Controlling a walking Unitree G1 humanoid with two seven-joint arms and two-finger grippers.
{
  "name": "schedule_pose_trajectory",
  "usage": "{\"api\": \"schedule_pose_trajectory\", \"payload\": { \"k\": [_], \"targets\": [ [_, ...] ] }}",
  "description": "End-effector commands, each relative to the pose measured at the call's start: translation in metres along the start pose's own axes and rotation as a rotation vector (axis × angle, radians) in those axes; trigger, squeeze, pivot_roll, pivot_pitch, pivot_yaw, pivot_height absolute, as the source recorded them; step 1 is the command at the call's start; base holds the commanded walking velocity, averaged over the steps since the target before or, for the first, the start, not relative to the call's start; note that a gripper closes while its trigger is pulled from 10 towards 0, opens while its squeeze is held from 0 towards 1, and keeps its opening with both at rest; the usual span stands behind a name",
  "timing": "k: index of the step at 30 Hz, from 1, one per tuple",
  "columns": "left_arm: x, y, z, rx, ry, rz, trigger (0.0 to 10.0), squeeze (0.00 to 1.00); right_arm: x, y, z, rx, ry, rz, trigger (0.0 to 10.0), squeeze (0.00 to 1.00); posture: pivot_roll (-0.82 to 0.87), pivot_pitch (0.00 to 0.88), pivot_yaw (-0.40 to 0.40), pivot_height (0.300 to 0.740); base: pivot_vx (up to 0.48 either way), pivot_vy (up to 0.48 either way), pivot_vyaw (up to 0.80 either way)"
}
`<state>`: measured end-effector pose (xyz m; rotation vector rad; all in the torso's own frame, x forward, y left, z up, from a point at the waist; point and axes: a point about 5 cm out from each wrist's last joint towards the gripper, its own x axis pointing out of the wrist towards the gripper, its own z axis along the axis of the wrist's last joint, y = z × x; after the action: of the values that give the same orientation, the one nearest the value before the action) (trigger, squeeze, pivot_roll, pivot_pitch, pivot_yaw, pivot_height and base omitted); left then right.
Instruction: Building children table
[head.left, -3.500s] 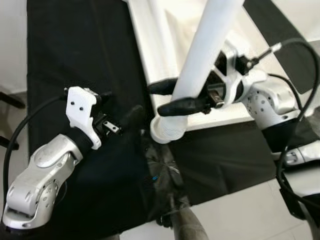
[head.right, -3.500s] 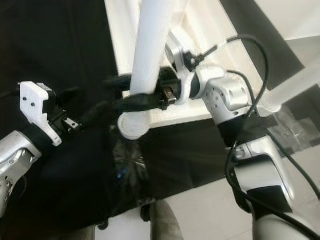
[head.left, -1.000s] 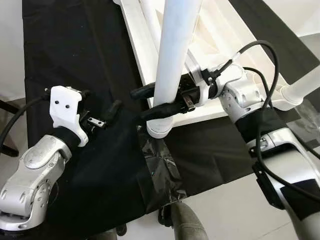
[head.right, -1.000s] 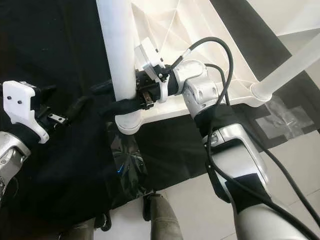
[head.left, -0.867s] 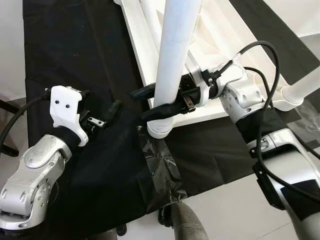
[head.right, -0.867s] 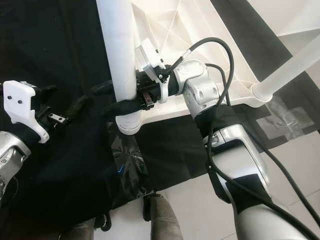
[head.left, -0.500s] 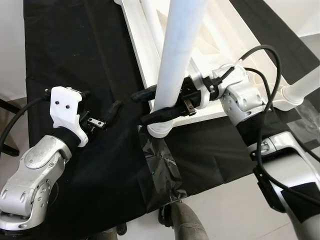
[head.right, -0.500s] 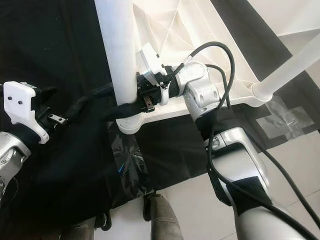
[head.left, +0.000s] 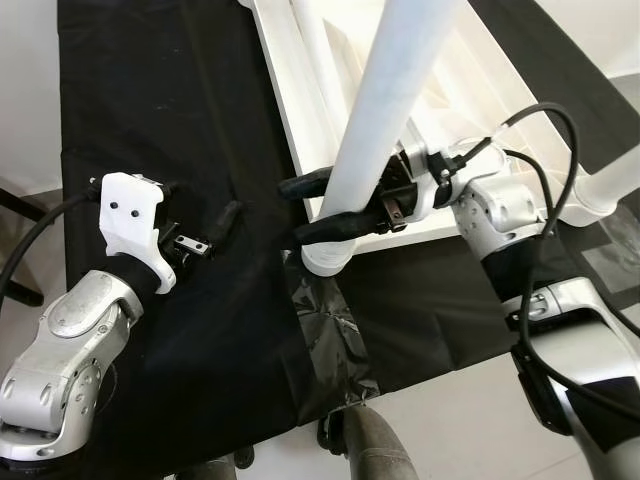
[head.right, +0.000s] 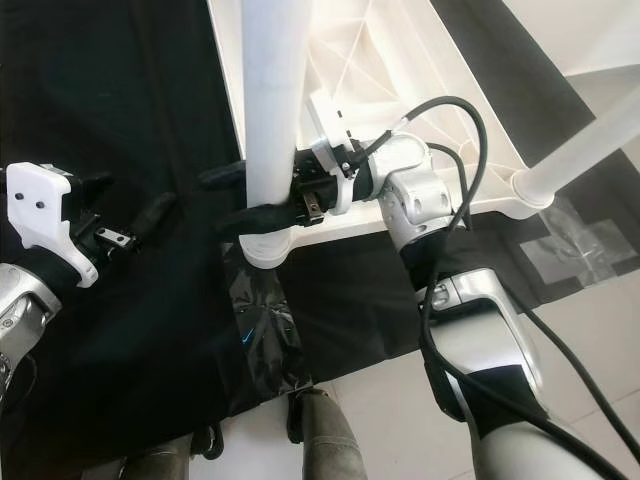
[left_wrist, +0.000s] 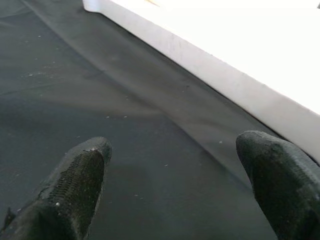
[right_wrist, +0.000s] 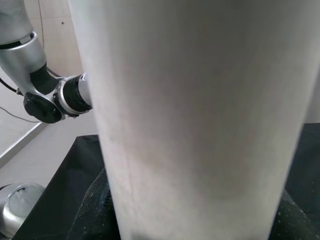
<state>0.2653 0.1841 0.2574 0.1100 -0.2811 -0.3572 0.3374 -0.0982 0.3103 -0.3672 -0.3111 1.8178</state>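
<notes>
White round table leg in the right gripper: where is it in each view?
Left eye: white round table leg, upper centre, clamped by the right gripper.
Right eye: upper centre-left.
Right wrist: close up, across the centre.
Left wrist: not in it.
Shared landmark: white tabletop edge.

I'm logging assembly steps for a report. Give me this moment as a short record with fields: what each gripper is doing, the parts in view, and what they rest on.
right gripper: shut on the white table leg, near its lower end
table leg: stands at the corner of the upturned white tabletop
second leg: fitted at another corner
left gripper: open, holding nothing, above the black cloth beside the tabletop's edge
surface: black cloth under the tabletop, on a pale floor
</notes>
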Motion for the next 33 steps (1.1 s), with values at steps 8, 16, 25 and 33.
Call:
{"api": "schedule_pose_trajectory", "payload": {
  "k": [8, 16, 25, 33],
  "targets": [
    [-0.002, 0.001, -0.002, 0.009, 0.015, -0.003, 10.0, 0.00, -0.019, 0.018, -0.037, 0.201, 0.161, -0.001, 10.0, 0.00, 0.02, 0.466, -0.108, 0.740, 0.000, 0.000, 0.00],
    [-0.006, 0.006, 0.001, 0.026, 0.003, 0.024, 10.0, 0.00, -0.001, 0.015, -0.071, 0.267, 0.350, -0.481, 10.0, 0.00, 0.02, 0.455, -0.156, 0.740, 0.000, 0.000, 0.00],
    [-0.008, 0.031, 0.016, 0.089, -0.021, 0.067, 10.0, 0.00, 0.015, 0.087, -0.107, 0.487, 0.304, -1.409, 10.0, 0.00, 0.04, 0.419, -0.110, 0.740, 0.000, 0.000, 0.00],
    [0.002, 0.035, 0.023, 0.108, -0.046, 0.032, 10.0, 0.00, 0.029, 0.074, -0.105, 0.450, 0.255, -1.440, 10.0, 0.00, 0.05, 0.383, -0.078, 0.740, 0.000, 0.000, 0.00]
  ]
}}
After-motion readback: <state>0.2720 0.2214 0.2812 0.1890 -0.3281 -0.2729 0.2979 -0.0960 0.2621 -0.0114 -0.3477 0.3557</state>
